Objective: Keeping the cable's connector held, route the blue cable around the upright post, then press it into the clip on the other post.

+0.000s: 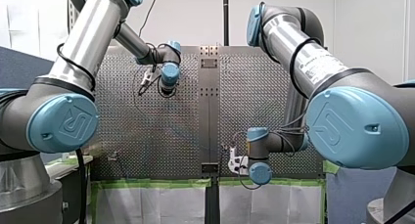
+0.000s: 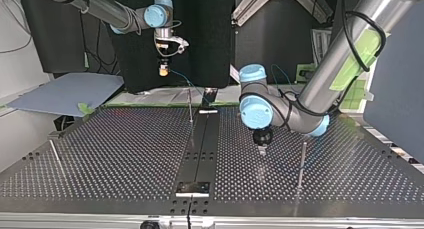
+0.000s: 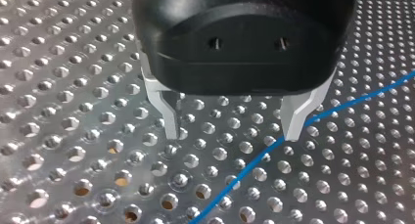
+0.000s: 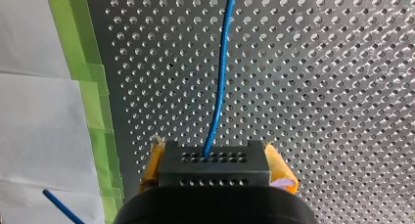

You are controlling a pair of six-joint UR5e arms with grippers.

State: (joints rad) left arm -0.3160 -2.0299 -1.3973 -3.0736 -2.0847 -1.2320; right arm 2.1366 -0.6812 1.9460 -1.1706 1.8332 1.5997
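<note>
My right gripper (image 2: 163, 69) is clamping its yellow pads (image 4: 276, 163) on the connector (image 4: 214, 163), the dark perforated block, and holding it up clear of the perforated table (image 2: 125, 154). My read: it's acting as the fixed anchor, so the line has something to pull against during routing. The blue cable (image 4: 222, 72) is running straight out ahead of that gripper. In the top view it's dropping from the connector toward 4 o'clock, to a thin post (image 2: 190, 106) mid-table; can't tell if it's touching that post.

My left gripper (image 3: 234, 123) is hovering low over the table with its metal fingers (image 3: 169, 119) apart, gripping nothing. The cable is crossing right at one fingertip, so it's probably lining up to take the slack. A second post (image 2: 302, 159) is standing at 3 o'clock of it in the top view. Can't tell which post is which.
</note>
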